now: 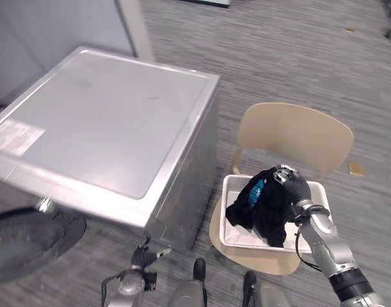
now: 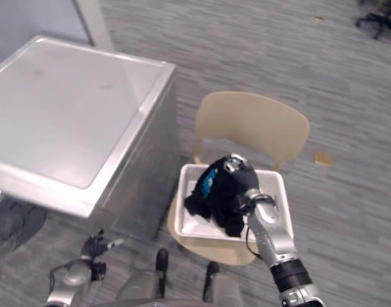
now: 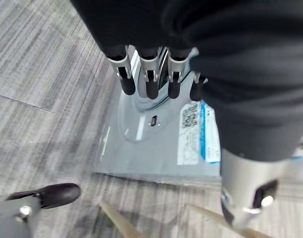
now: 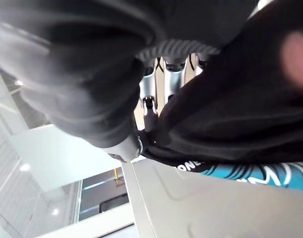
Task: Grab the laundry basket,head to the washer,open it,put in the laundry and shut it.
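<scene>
One garment (image 1: 262, 204) hangs from our right robot hand (image 1: 291, 185) — clenched on it — washer (image 1: 105, 128) lies leftward; left robot hand (image 1: 143, 258) slack, empty.

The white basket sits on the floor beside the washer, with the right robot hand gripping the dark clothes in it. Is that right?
Not quite. The white basket sits on the seat of the tan chair beside the washer, not on the floor; both eye views show this. The right robot hand does grip the dark clothes in it.
</scene>
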